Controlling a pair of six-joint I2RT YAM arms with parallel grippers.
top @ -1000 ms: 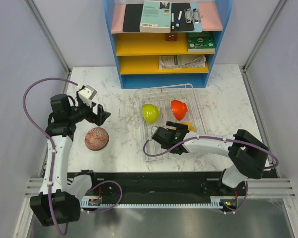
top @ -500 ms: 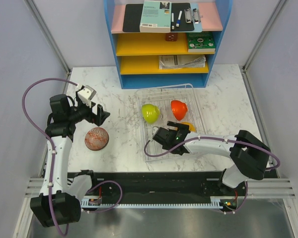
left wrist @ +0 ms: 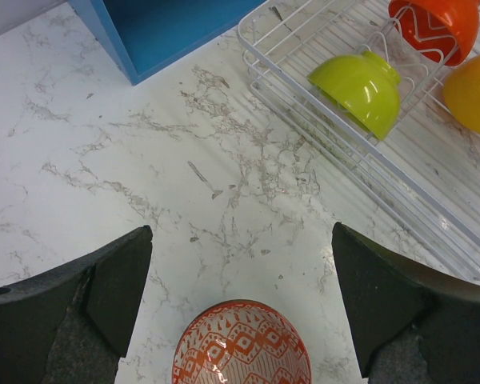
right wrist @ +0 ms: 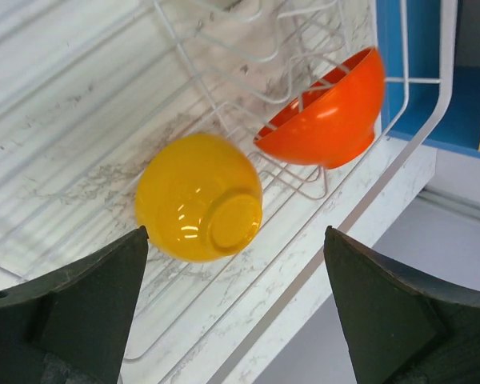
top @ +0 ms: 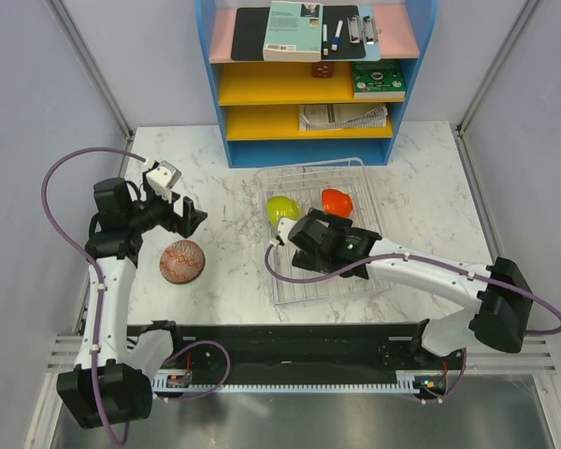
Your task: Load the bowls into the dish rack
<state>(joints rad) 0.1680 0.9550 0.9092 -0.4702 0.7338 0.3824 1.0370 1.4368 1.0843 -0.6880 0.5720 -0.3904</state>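
Note:
A red patterned bowl [top: 183, 262] lies upside down on the marble table, apart from the dish rack [top: 290, 292]. It shows in the left wrist view [left wrist: 242, 346] just below my left gripper [left wrist: 242, 227], which is open and empty above it [top: 193, 217]. In the dish rack [left wrist: 304, 112] lie a lime-green bowl [top: 282, 209], a red-orange bowl [top: 337, 199] and a yellow-orange bowl [right wrist: 198, 210]. My right gripper [right wrist: 236, 230] is open and empty above the yellow-orange bowl. In the top view my right gripper [top: 309, 245] hides that bowl.
A blue-and-yellow shelf unit [top: 309, 84] with books and pens stands at the back, just behind the rack. Grey walls close in both sides. The rack's raised wire rim [right wrist: 432, 120] runs close to the shelf's blue side.
My right gripper has risen and moved back over the rack, now covering the yellow-orange bowl in the top view. The left arm has hardly moved.

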